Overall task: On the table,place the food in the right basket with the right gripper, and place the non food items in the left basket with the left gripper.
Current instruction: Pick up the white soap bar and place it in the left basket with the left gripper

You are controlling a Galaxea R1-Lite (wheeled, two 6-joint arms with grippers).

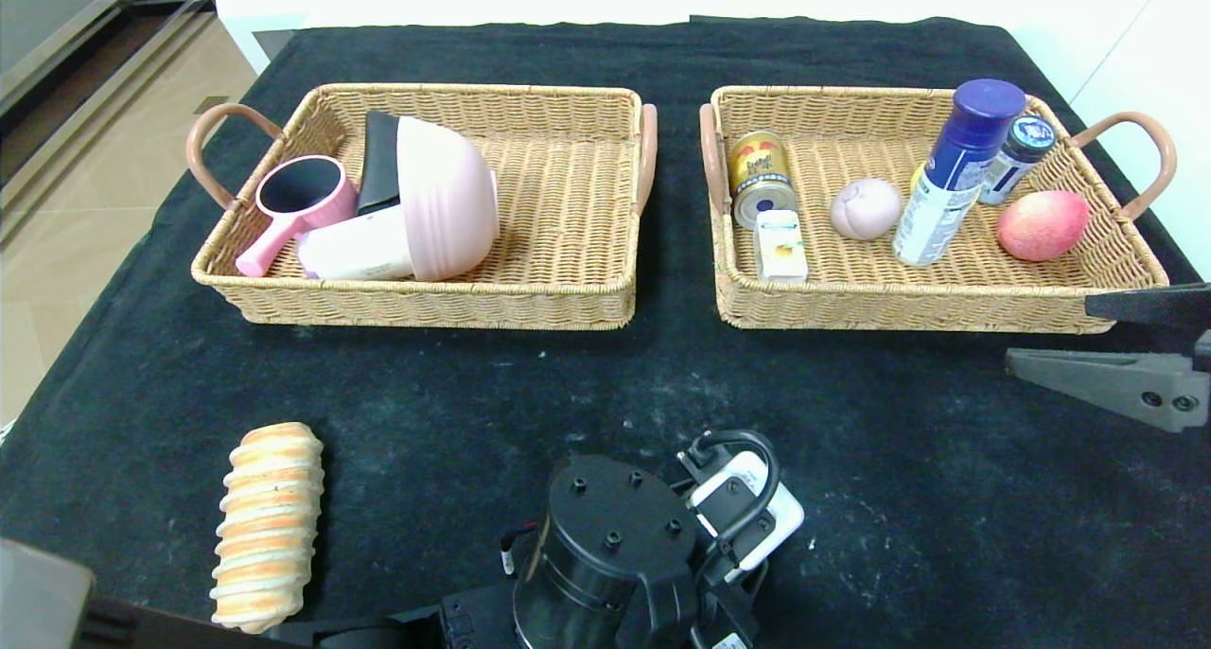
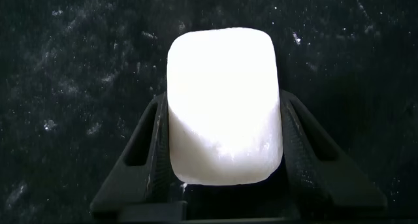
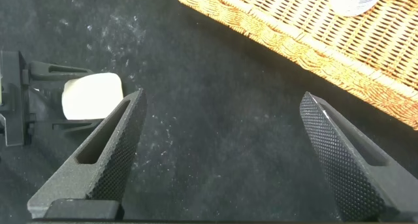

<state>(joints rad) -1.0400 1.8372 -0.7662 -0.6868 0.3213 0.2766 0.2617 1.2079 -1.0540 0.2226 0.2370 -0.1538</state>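
Note:
My left gripper (image 2: 223, 100) points down at the table's near middle and is shut on a white rounded block (image 2: 223, 106), one finger pressed on each side. The block also shows in the right wrist view (image 3: 91, 96), low over the black cloth. In the head view the left arm (image 1: 615, 545) hides the block. A striped bread roll (image 1: 268, 521) lies at the near left. My right gripper (image 1: 1050, 332) is open and empty in front of the right basket (image 1: 851, 96), also seen in its wrist view (image 3: 223, 100). The left basket (image 1: 473, 96) stands at the far left.
The left basket holds a pink pan with a handle, a pink bowl (image 1: 449, 195), a black item and a white tube. The right basket holds a can (image 1: 760, 178), a white box (image 1: 781, 244), a pale peach (image 1: 865, 208), two bottles and a red fruit (image 1: 1043, 224).

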